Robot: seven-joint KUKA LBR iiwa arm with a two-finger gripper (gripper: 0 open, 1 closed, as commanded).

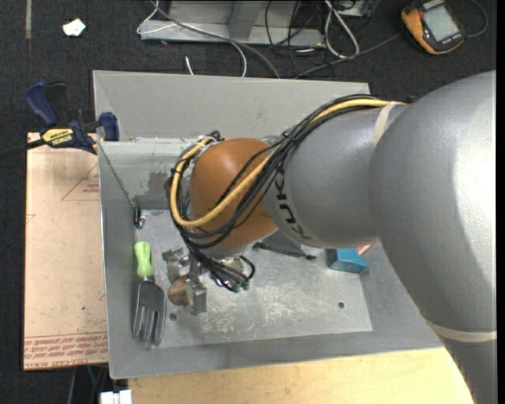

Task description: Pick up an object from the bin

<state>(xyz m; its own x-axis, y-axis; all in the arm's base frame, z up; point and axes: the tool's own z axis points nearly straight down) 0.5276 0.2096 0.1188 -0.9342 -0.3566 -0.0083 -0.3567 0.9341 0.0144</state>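
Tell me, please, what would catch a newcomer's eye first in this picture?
The big grey arm reaching in from the right stands out first, with its orange wrist cover wrapped in yellow and black cables. Below it the gripper hangs low over the left part of the bin, just right of a green-handled grey utensil lying by the left wall. A small blue block lies at the right, beside the arm.

A utensil [147,296] with a lime-green handle and a grey pronged head, perhaps a fork-like spatula, lies lengthwise at the left, handle toward the back. Just behind it sits a small metal hook [139,218]. Well apart, on the right, lies a blue block [347,261]. On the dark floor [47,71] beyond are tangled cables [316,35], a yellow-and-black handheld device [432,24] and a white scrap [74,28].
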